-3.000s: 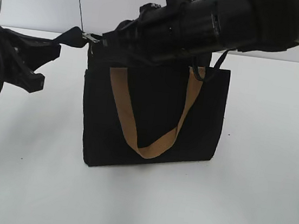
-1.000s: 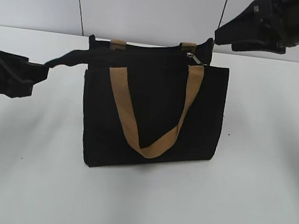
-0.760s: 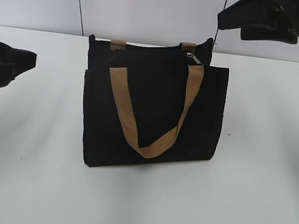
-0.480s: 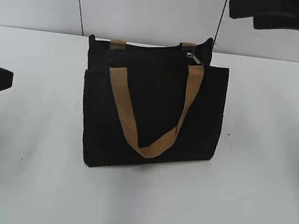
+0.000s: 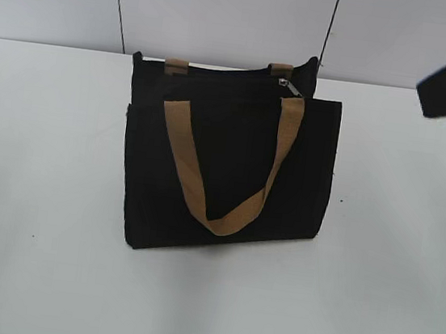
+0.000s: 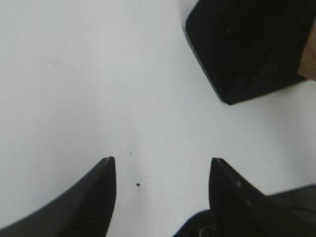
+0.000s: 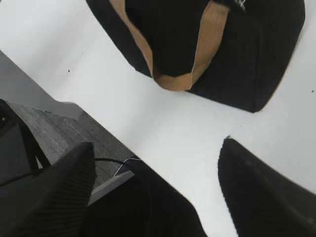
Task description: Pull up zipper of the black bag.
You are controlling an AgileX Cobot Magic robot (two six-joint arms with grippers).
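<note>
A lab-like robot test station: bare white table (image 5: 57, 195), plain panelled wall (image 5: 226, 12).

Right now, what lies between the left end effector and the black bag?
Only bare white table. The left wrist view shows the open left end effector apart from the black bag, with just tiny dark specks on the surface between.

White table (image 5: 49, 260), pale panelled wall (image 5: 226, 12), grey carpet floor (image 7: 64, 133)
</note>
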